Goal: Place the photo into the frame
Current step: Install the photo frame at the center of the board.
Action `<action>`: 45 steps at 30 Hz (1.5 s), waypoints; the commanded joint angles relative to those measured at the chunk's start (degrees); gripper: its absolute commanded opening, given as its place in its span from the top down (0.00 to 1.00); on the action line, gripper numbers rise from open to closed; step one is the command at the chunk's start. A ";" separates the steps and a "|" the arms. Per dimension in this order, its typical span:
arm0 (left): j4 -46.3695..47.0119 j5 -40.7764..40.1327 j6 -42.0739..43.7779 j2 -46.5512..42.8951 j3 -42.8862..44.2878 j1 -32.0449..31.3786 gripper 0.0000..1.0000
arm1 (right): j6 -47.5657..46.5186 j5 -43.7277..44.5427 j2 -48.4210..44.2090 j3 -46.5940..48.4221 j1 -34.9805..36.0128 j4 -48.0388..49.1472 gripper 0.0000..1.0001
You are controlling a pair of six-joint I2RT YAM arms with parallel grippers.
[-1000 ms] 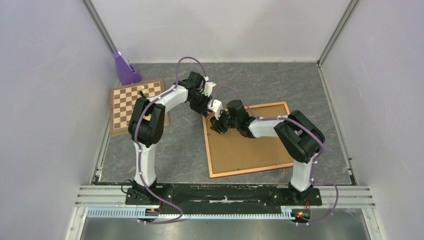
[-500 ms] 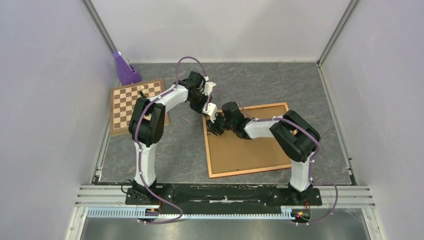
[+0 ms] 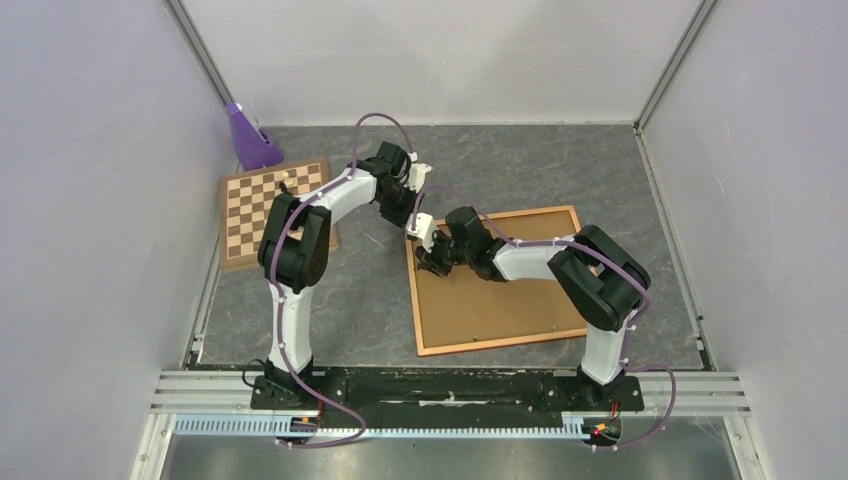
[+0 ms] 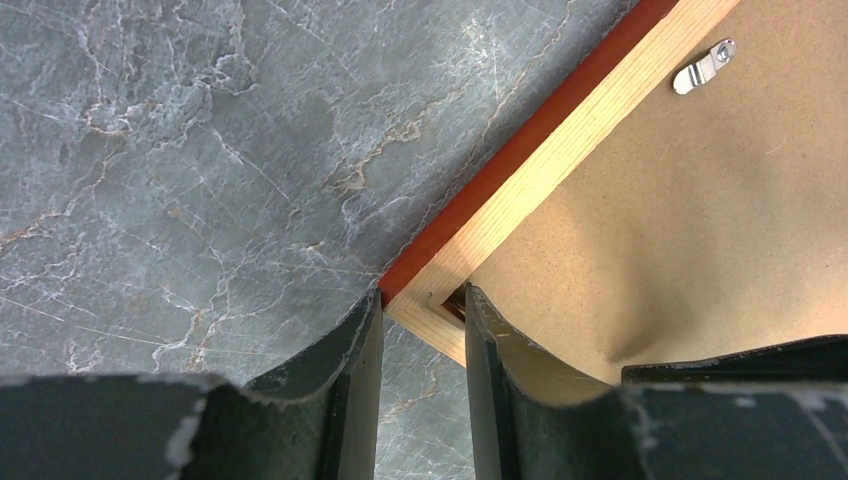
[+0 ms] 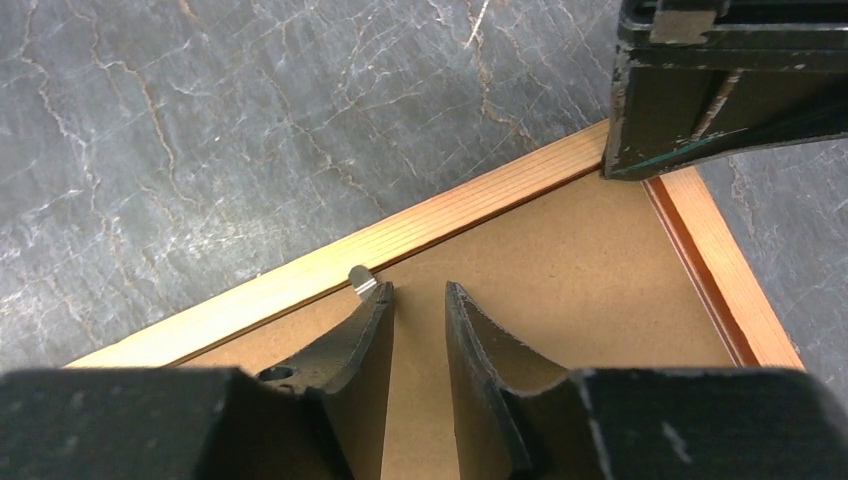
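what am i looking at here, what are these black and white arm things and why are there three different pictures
These are two robot arms bolted at the near edge of a grey table, each ending in a two-finger gripper. The wide picture comes from a fixed camera above and behind them. The other two come from a camera on each wrist, looking past that arm's own dark fingers. On the table lie a wooden picture frame, face down with its brown backing panel showing, a chessboard and a purple object in the far corner. The left gripper pinches the frame's corner. The right gripper holds nothing; its slightly parted fingers sit over the backing beside a small metal clip.
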 commanded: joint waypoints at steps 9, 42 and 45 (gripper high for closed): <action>0.96 1.75 0.99 1.26 1.55 -0.01 0.80 | -2.90 -1.72 -2.00 0.79 0.62 -1.69 0.72; 0.12 1.23 0.82 1.76 3.13 0.01 0.81 | -5.50 -4.01 0.00 1.68 2.47 -6.04 0.74; 0.11 1.03 0.90 1.75 3.13 -0.06 0.81 | -7.15 -6.15 0.61 2.48 2.52 -8.09 0.75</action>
